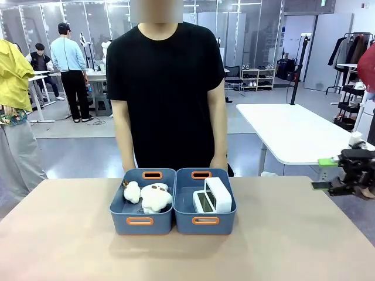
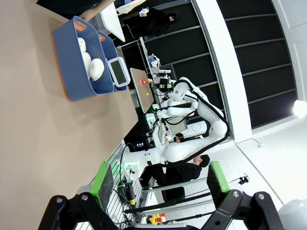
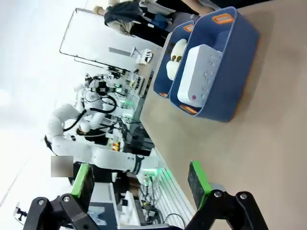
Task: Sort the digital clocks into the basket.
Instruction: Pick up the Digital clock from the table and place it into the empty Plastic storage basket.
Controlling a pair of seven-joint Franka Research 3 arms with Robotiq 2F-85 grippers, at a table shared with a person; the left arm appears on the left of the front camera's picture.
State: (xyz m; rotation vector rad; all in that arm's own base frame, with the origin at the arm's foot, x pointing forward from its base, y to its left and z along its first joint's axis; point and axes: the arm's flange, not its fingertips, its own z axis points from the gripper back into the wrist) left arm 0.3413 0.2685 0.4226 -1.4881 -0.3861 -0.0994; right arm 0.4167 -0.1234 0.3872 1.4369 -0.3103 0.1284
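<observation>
Two blue bins sit side by side: a left bin [image 1: 142,221] and a right bin [image 1: 205,221]. Two clocks [image 1: 212,196] are in the right one. Two sheep plush toys [image 1: 149,196] are in the left. One person [image 1: 167,88] stands behind.

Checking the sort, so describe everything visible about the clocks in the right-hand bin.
Two white digital clocks, rounded plastic blocks, lean together on edge inside the blue basket on the robot's right. One shows its dark grey screen; the right wrist view shows the other's buttoned back. Nothing grips them.
</observation>
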